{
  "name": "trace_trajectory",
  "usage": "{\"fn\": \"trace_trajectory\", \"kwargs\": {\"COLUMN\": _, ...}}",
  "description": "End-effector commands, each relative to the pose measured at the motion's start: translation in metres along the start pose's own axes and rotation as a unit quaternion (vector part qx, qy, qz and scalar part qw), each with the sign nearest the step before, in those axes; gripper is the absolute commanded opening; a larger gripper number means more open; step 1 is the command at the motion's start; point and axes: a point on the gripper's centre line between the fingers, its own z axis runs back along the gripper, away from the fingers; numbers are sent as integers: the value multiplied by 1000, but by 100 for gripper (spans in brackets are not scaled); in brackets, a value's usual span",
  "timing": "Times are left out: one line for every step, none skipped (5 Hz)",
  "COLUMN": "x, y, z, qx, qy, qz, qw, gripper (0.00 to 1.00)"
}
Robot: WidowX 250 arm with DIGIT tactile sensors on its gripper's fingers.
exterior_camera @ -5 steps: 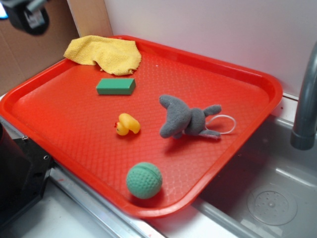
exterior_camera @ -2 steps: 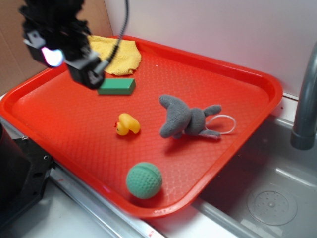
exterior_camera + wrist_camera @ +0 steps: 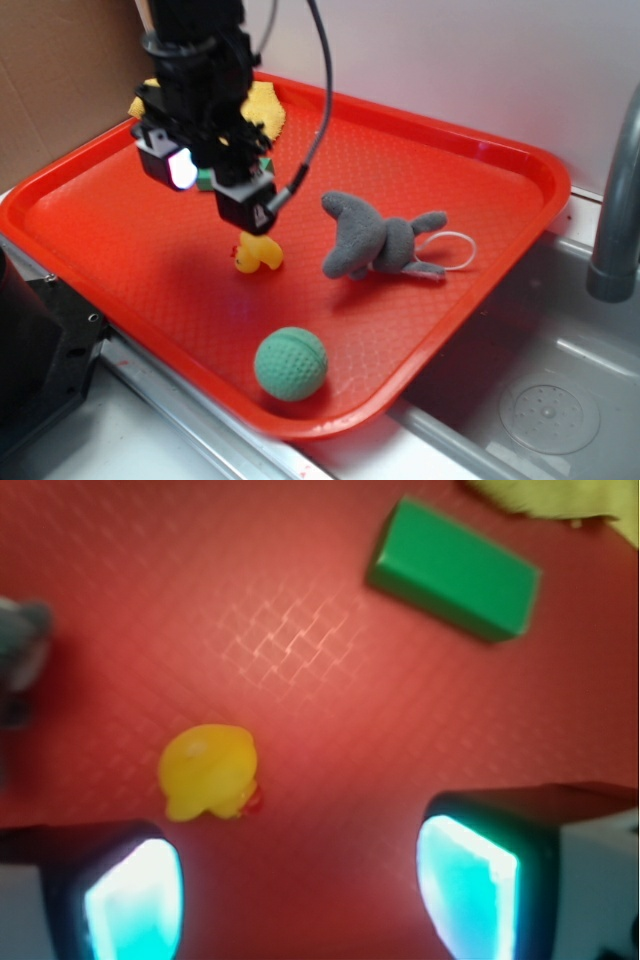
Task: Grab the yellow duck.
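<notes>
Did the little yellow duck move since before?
No. The yellow duck sits at the same spot on the red tray, between the grey plush toy and the tray's left rim.

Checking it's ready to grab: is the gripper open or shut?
Open. In the wrist view the gripper's fingers stand wide apart above the duck.

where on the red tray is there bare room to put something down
Free: the near-left stretch of the tray, and the far-right corner beyond the grey plush. Crowded: the middle, around the gripper, duck and green block.
</notes>
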Motion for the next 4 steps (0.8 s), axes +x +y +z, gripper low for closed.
{"fn": "trace_trajectory", "kwargs": {"x": 9, "y": -7, "z": -23, "qx": -13, "qy": 22, "qz": -43, "qw": 999, "gripper": 100}}
{"fn": "trace_trajectory", "kwargs": {"x": 9, "y": -9, "z": -29, "qx": -22, "qy": 33, "qz": -59, "qw": 997, "gripper": 100}}
{"fn": "trace_trajectory", "kwargs": {"x": 10, "y": -10, "z": -32, "qx": -35, "qy": 40, "qz": -68, "qw": 996, "gripper": 100}}
{"fn": "trace_trajectory", "kwargs": {"x": 13, "y": -11, "z": -33, "qx": -36, "qy": 42, "qz": -71, "qw": 996, "gripper": 100}}
